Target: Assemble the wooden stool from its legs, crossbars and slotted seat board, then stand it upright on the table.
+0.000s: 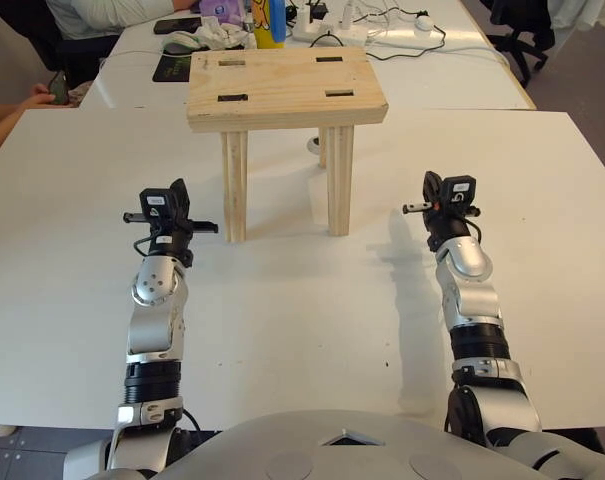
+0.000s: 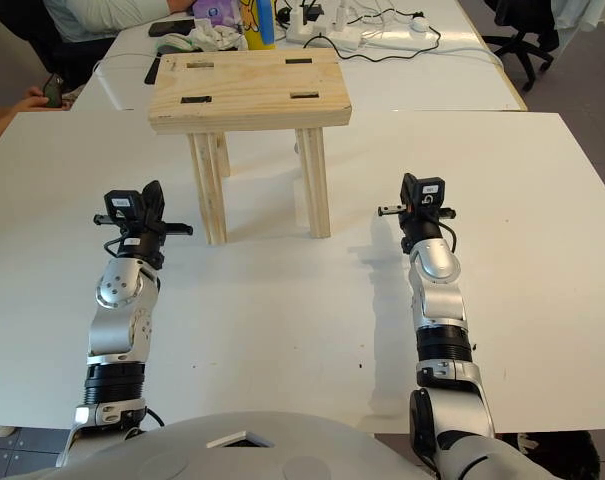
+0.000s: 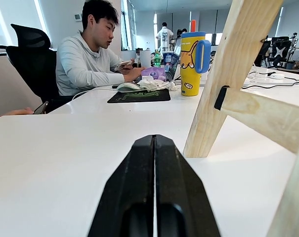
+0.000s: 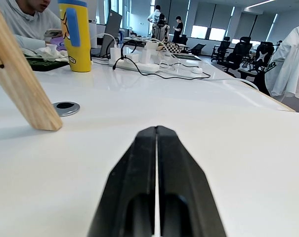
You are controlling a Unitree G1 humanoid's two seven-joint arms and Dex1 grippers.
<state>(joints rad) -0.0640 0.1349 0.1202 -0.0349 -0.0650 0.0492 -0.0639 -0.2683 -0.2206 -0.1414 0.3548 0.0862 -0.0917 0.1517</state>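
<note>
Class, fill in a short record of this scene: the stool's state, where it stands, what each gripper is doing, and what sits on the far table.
stool: assembled, upright on its legs
place: far middle of the white table
left gripper: shut, empty, near the stool's left side, not touching it
right gripper: shut, empty, off to the stool's right, not touching it
far table: yellow cup, cables

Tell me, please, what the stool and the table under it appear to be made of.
The stool looks like pale, bare wood: grain shows on the seat and legs, with no paint. The table has a smooth, white, faintly glossy top, probably laminate; its core cannot be seen.
</note>
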